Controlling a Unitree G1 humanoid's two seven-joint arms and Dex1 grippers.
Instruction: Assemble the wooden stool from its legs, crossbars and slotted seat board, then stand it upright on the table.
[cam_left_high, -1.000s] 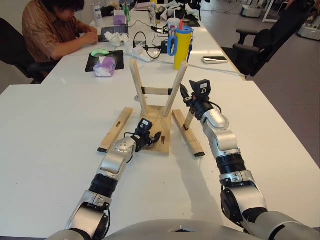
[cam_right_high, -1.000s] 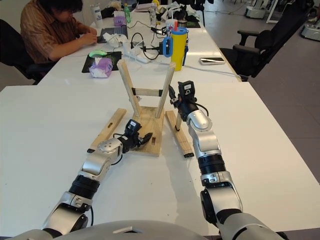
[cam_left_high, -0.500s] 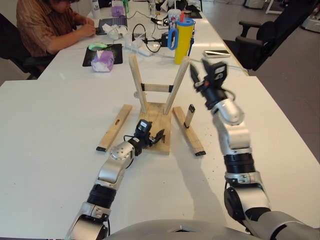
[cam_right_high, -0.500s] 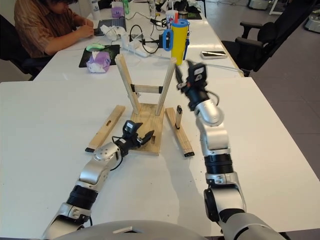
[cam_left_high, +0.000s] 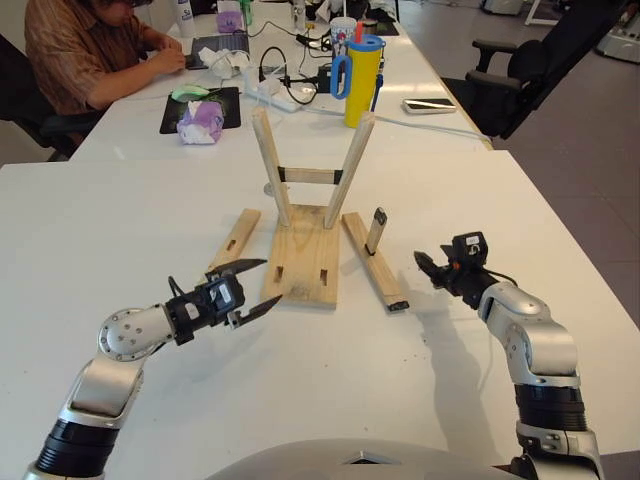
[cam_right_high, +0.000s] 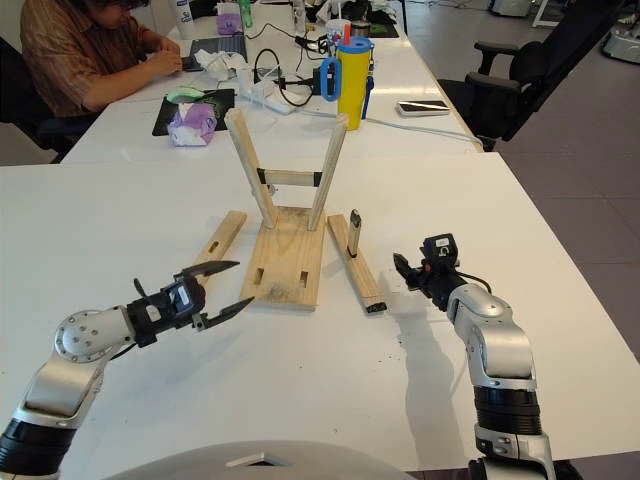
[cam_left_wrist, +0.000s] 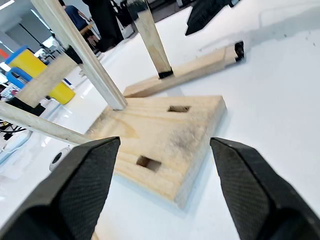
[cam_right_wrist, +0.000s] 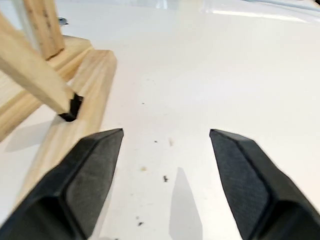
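The seat board (cam_left_high: 305, 255) lies flat on the desk (cam_left_high: 120, 230), about midway between its left and right edges. That probably suits the job, since the legs drop in from above. Two legs (cam_left_high: 275, 165) stand in the slots at its far end and splay apart toward their tops, tied by a crossbar (cam_left_high: 308, 176). The empty slots (cam_left_wrist: 148, 161) at the board's near end face up.

A third leg (cam_left_high: 232, 240) lies flat just beside the board's left edge. A fourth leg (cam_left_high: 373, 258) lies along the right edge, with a short bar (cam_left_high: 376, 230) standing in it.

The left end effector (cam_left_high: 268, 281) hovers spread wide and holding nothing, just short of the board's near left corner. The right end effector (cam_left_high: 428, 270) is also spread wide and empty, low over the desk to the right of the fourth leg, probably lined up to take it.
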